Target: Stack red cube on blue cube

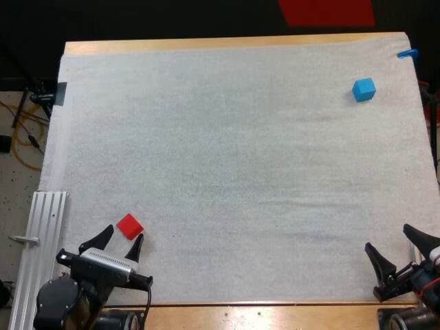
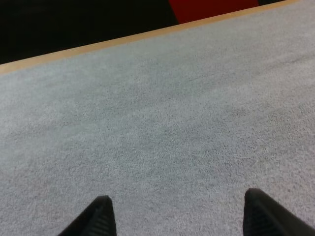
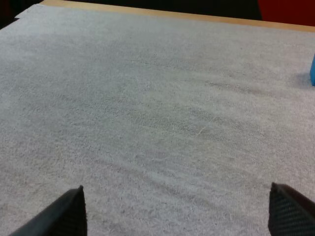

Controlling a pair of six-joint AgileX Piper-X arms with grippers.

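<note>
Plain white mat (image 1: pixel 240 172) over a wooden bench (image 1: pixel 206 45), nothing fancy. The red cube (image 1: pixel 129 225) sits at the near left of the mat, well below the tips of the left hand (image 1: pixel 124 232), which is spread wide with nothing in it. The blue cube (image 1: pixel 364 89) is way off at the far right. The right hand (image 1: pixel 387 237) is spread and empty too, at the near right edge. I'd say the pick hasn't started. My tip: the red cube looks turned relative to the fingers, so line them up with two flat faces, drop straight down around it, then squeeze. Grabbing across corners will probably let it twist.
</note>
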